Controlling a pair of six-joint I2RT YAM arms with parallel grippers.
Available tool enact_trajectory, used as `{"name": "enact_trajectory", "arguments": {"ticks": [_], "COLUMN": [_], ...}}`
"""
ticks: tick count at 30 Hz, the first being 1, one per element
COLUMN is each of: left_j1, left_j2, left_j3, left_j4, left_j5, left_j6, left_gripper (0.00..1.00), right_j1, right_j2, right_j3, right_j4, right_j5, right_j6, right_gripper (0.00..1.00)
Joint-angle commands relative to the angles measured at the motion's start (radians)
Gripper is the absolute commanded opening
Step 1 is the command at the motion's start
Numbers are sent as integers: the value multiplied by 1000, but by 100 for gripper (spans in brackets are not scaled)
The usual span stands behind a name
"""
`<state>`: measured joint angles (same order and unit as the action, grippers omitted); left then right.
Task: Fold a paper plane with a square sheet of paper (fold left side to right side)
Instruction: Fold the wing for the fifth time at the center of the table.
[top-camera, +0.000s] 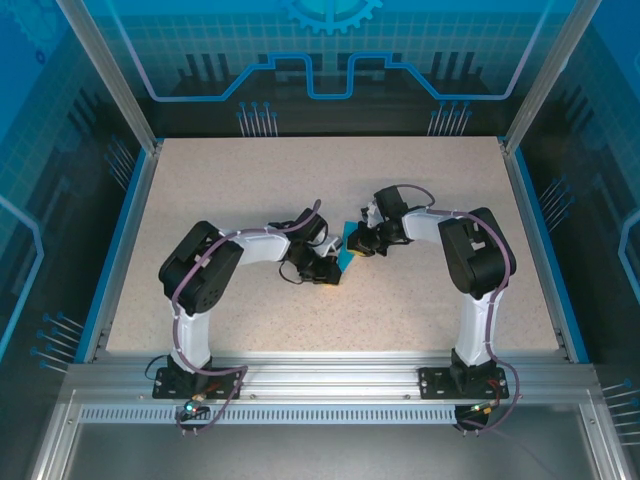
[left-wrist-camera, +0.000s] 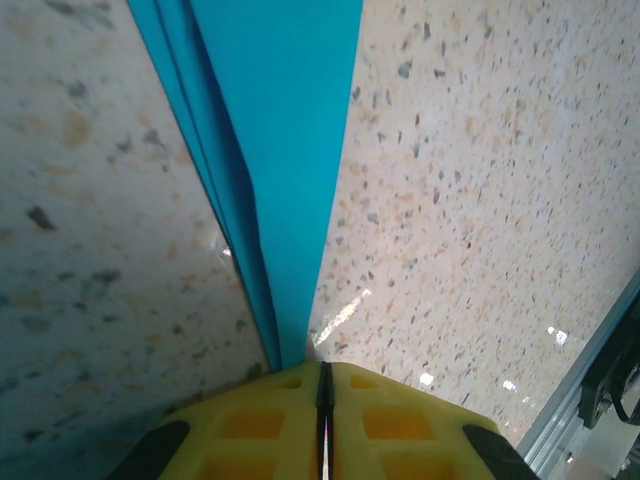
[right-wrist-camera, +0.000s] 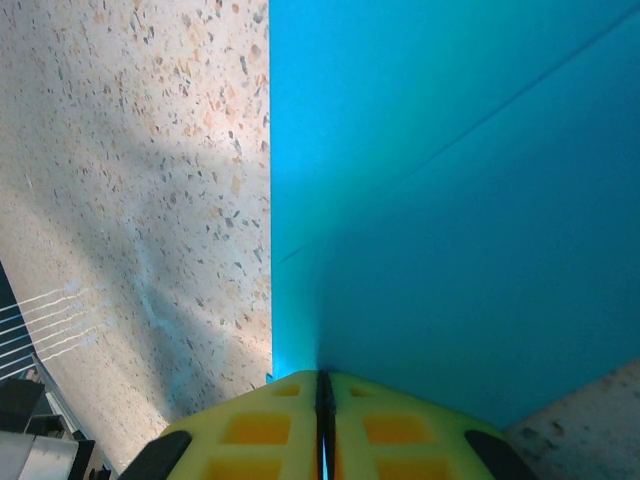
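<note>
Both your arms reach in to the middle of the table (top-camera: 250, 180). The paper (top-camera: 346, 257) sits there, between the two grippers. Your left gripper (left-wrist-camera: 322, 372) has its yellow fingers pressed together, pressing down at the paper's narrow end, where layered folds taper to a point. Your right gripper (right-wrist-camera: 322, 380) is likewise closed, pressing down on the paper near an edge; a broad blue face with a faint diagonal crease spreads beyond it.
</note>
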<state>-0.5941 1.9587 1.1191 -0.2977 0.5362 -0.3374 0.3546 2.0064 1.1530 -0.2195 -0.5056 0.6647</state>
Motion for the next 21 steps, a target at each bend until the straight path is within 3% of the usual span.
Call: {"name": "enact_trajectory", "arguments": {"ticks": [1,14,21], "left_j1": [-14,18,21], "left_j2": [-17,-135,-54], "left_j3": [-28,-15,36], "left_j4": [-90,-21,5], "left_j5": [9,42,98], "left_j6": [20,-59,-61], "left_gripper": [11,16,15], "right_j1": [-2,-2,-2], "right_j2": [68,66,69], "right_j3": [-18,-19,-18], "right_j4": [-92,-89,-88], "right_j5": [97,95,92], "right_j6": [-15,-16,-15], "right_gripper": [13,13,12]}}
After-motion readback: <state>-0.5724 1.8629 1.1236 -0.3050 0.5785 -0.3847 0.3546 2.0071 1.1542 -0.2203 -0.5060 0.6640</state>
